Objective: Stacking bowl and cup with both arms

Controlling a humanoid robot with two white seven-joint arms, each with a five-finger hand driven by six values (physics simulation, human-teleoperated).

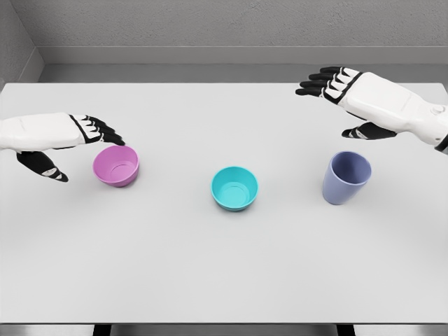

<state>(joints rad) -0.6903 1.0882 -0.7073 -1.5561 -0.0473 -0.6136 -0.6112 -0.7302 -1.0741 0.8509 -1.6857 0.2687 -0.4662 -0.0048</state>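
Your stock on the white tabletop point(224, 280), left to right:

1. Pink bowl point(116, 166): upright, mouth up, at the left of the tabletop. Nothing shows inside it.
2. Teal bowl point(234, 187): upright, near the middle, slightly nearer you than the pink one. Well apart from both neighbours.
3. Blue cup point(346, 178): at the right, standing upright, mouth up. It sits alone, with nothing stacked in it or on it.

Your hands:

4. Left hand point(59, 140): comes in from the left edge, palm down, at the pink bowl's left. Its fingers point(105, 131) are spread and loose, their tips just above the bowl's far rim; you cannot tell whether they touch it. The thumb hangs below, apart from the bowl. It grips nothing.
5. Right hand point(364, 101): comes in from the right edge, raised above and behind the blue cup, clear of it. Its fingers point(322, 82) are stretched out toward the left, thumb hanging below the palm. It holds nothing.

All three vessels stand separate.
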